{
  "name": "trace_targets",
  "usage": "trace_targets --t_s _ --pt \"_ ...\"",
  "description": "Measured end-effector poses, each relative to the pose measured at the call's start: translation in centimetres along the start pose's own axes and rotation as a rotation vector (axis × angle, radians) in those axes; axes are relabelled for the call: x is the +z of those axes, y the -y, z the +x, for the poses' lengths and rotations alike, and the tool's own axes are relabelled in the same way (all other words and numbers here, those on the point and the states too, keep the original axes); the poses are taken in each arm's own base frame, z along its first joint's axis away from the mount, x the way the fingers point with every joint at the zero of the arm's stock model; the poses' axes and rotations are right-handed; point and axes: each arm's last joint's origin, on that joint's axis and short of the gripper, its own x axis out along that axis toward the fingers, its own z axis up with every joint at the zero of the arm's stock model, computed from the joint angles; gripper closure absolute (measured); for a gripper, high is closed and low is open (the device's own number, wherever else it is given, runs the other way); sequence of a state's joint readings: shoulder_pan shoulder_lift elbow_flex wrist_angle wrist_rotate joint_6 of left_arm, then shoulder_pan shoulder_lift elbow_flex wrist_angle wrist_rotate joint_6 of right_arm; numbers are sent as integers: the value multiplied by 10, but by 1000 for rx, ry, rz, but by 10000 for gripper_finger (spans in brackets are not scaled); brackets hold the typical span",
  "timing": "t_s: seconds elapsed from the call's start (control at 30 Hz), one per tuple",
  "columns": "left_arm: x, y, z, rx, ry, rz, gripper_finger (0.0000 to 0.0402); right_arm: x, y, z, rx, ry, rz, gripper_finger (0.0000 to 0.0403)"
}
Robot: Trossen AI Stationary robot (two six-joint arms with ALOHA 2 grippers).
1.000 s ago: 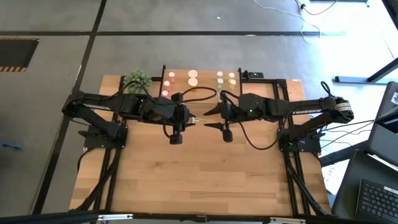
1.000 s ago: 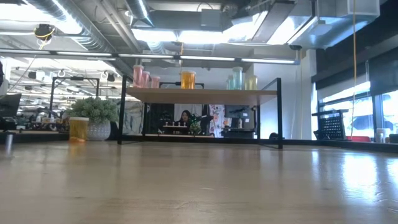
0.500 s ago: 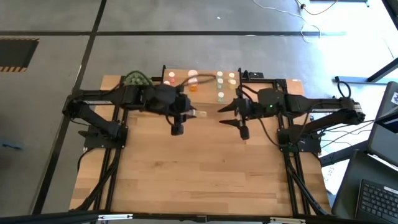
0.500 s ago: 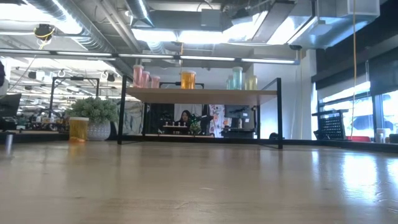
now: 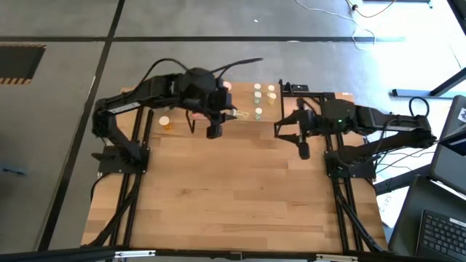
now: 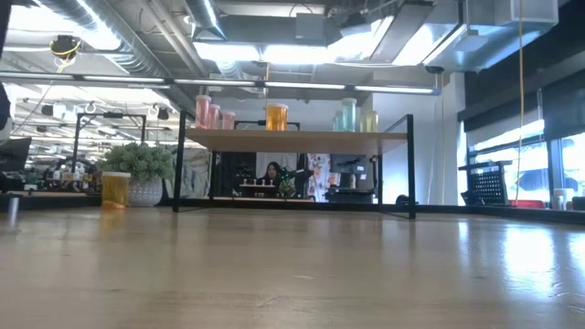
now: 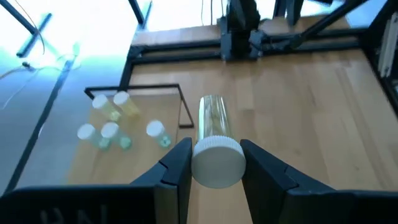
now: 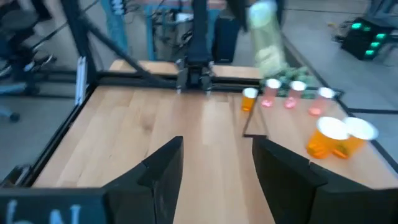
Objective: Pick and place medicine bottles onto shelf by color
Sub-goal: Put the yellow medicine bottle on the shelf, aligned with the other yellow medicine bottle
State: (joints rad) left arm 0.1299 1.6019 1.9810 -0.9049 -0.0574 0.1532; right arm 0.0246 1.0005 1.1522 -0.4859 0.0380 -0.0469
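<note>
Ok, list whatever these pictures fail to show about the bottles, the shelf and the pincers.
- Low view: neither pincer shows; both arms are above the frame.
- High view: the left arm covers the shelf's left part and the bottles there.
- High view: the held bottle is too small for detail; the left wrist view best shows the left pincer gripping it.
- Right wrist view: blur hides the shelf bottles' details.

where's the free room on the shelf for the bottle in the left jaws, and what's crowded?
Left gripper holds a pale bottle by its cap. The shelf has bare gaps either side of the orange bottle at its middle; pink bottles crowd one end, pale green-yellow bottles the other. The tabletop near the camera is bare. Right gripper is open, empty.
</note>
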Motion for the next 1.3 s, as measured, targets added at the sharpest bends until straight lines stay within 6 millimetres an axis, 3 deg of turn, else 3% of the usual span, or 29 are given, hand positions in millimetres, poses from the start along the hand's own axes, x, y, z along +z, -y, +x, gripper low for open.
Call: trace_targets --t_s 0.27,0.7,0.87,1.1,1.3 --pt "11 -17 23 -52 -96 -11 299 -7 2 -23 -47 -52 65 208" --pt "-29 2 75 -237 -526 -27 299 -20 1 -18 -38 -173 201 208" --pt "-41 8 82 -259 -658 -23 299 -25 -1 2 -36 -235 265 208" --pt "-44 16 81 -256 -715 -7 299 -36 -3 46 -50 -343 286 208" --pt "-44 23 80 -248 -722 24 299 -38 -5 86 -39 -294 309 208"
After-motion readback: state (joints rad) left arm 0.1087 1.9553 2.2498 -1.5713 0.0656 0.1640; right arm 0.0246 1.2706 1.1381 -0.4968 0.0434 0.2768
